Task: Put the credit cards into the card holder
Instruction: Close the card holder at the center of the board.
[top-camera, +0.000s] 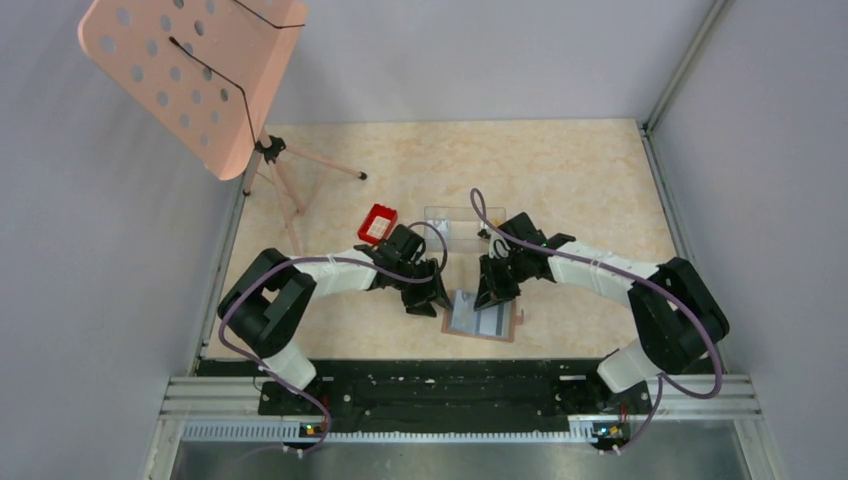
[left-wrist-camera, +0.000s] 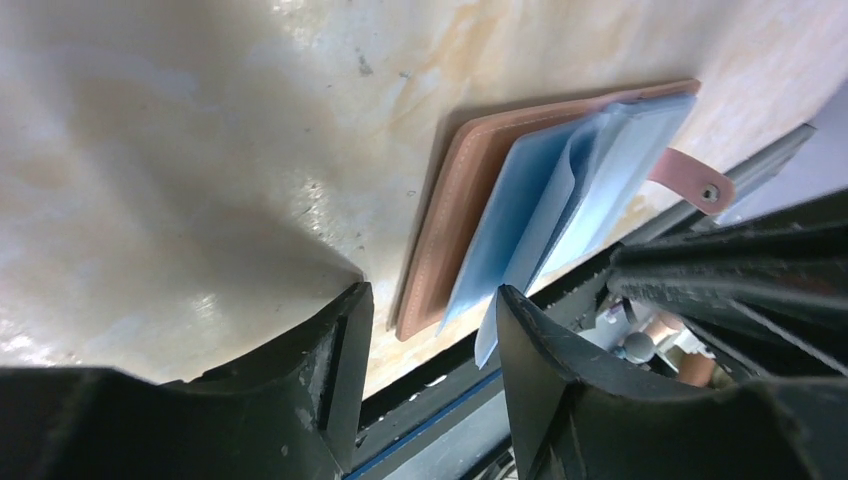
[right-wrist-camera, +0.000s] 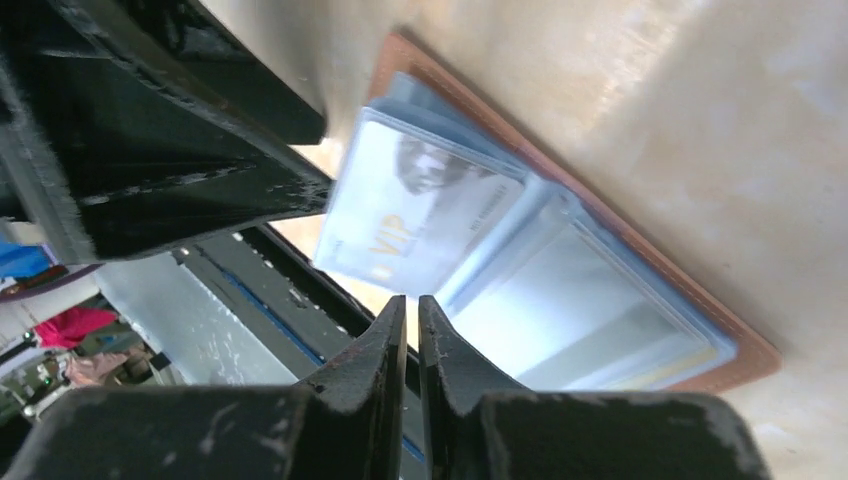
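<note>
i'm looking into a lab test cell: plain grey panel walls (top-camera: 500, 60) box in a marble-patterned tabletop (top-camera: 560, 170), an aluminium rail (top-camera: 450, 395) runs along its near edge, and a pink perforated board (top-camera: 190, 75) stands on a tripod (top-camera: 290, 185).

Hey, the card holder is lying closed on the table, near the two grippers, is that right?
Not quite: the card holder lies open, not closed, its blue sleeves fanned up, as the left wrist view shows. It is on the table, near the left gripper and right gripper.
</note>
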